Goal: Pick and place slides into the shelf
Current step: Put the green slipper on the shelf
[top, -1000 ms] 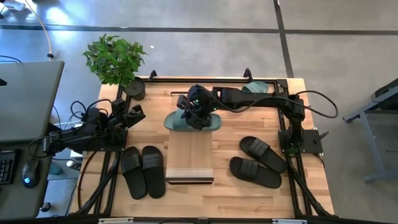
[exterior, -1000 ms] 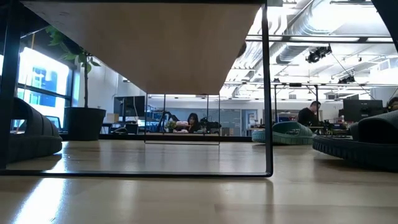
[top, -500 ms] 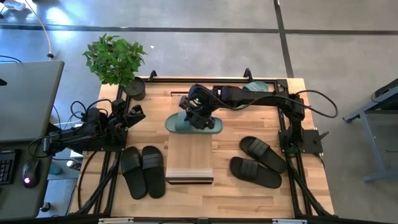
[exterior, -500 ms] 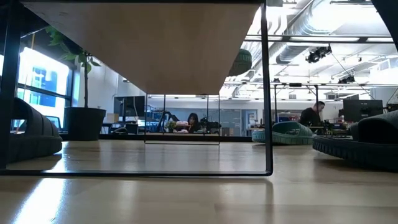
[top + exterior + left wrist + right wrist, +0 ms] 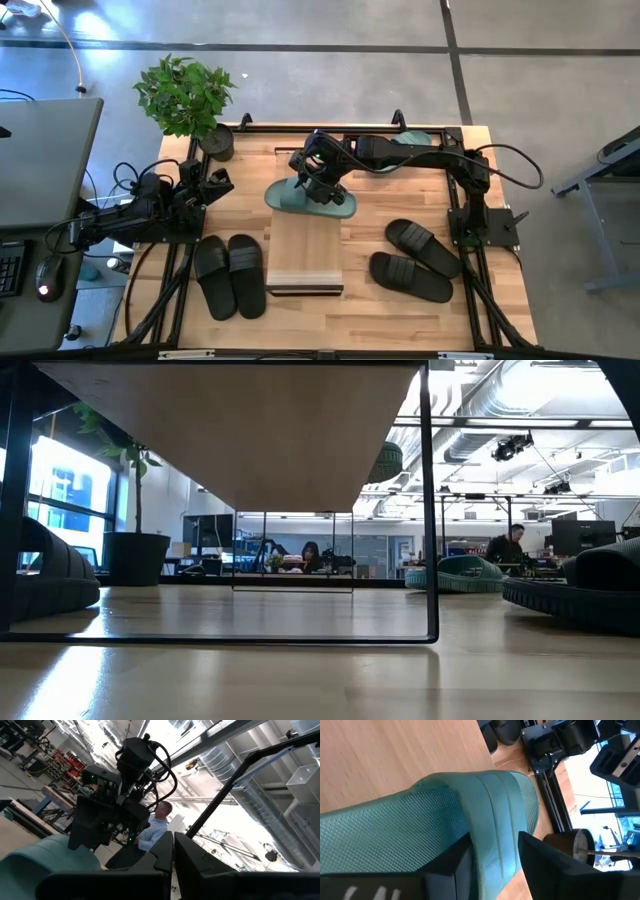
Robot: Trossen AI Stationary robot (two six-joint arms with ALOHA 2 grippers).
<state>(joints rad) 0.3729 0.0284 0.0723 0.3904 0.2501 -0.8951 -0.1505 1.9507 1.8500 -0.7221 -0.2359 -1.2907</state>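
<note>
Item: green slide (image 5: 310, 197), my right hand (image 5: 322, 186) letting go of its strap on the shelf (image 5: 305, 255). Risk: crosswise placement, overhanging, tipping off.

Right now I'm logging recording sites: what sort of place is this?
Probably an open-plan robotics lab or workshop: exposed ceiling ducts, people at monitor-filled desks, and a frame-mounted robot arm on a wooden table.

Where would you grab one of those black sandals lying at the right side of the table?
By its wide strap, coming straight down from above. Each black sandal lies flat, sole down, so the strap arches clear of the footbed and gives two fingers something to pinch. The right gripper seems to be letting go of the green sandal's strap on the shelf.
</note>
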